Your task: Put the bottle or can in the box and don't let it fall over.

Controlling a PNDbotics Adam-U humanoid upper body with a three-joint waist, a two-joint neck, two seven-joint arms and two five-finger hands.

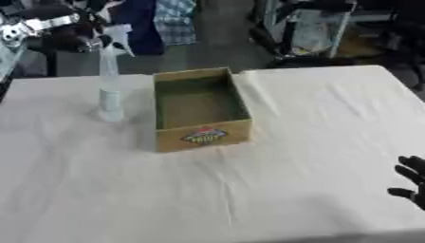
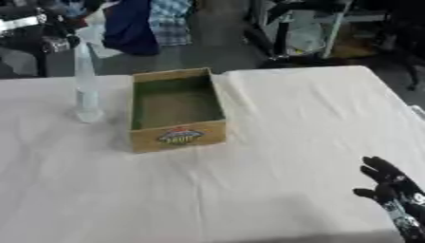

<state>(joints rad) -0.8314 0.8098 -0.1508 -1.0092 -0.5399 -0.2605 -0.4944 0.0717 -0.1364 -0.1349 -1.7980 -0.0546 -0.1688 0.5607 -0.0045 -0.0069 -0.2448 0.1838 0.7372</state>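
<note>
Left robot hand (image 1: 79,38) looks curled round the neck of the tall clear plastic spray bottle (image 1: 109,90) near the surface's far-left corner, probably light and tippy, so gripping lower seems safer.

Left eye view: from the head, looking down and forward over the desk (image 1: 315,118); right hand (image 1: 412,182) cut by the right edge.
Right eye view: same downward look, set slightly rightward; more of the hand shows.
Nearness: middling.
Shared: box (image 2: 176,110) and bottle (image 2: 85,83), far left of the hand.
</note>
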